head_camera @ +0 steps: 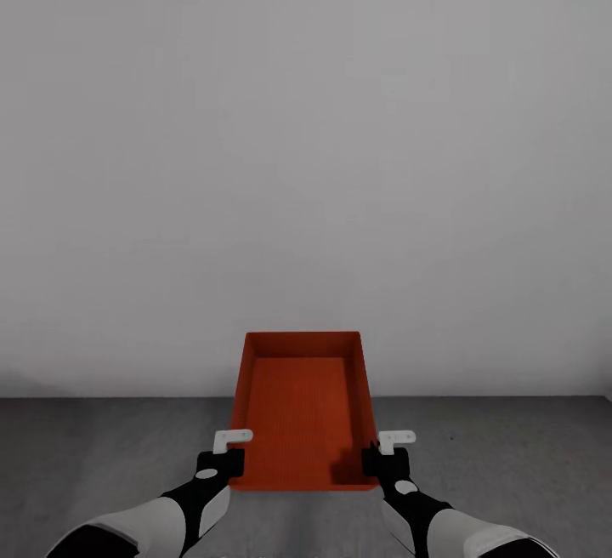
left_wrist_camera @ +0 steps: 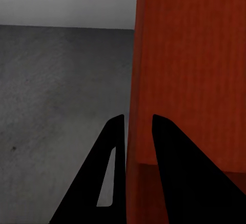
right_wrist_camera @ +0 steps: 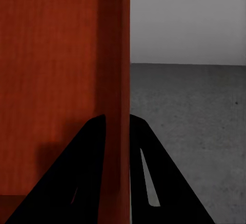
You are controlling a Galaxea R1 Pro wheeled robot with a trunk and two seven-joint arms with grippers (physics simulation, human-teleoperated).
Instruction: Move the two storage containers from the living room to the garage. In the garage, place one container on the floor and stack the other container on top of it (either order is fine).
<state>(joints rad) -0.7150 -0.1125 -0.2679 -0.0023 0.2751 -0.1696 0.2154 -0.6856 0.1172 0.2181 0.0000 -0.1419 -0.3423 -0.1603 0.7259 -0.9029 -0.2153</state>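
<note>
One orange-red storage container [head_camera: 302,405] with no lid sits between my two arms, its long side pointing away from me, over the garage's grey concrete floor [head_camera: 102,456]. My left gripper [head_camera: 231,463] is shut on its left side wall near the near corner. In the left wrist view the black fingers [left_wrist_camera: 169,172] straddle that container wall [left_wrist_camera: 189,70]. My right gripper [head_camera: 376,461] is shut on the right side wall, and its fingers [right_wrist_camera: 87,172] clamp the container wall [right_wrist_camera: 56,65] the same way. Whether the container touches the floor I cannot tell.
A plain pale grey wall [head_camera: 306,158] stands straight ahead, a short way beyond the container's far end. Bare concrete floor [left_wrist_camera: 56,90] stretches to the left, and the floor [right_wrist_camera: 195,111] to the right is equally open.
</note>
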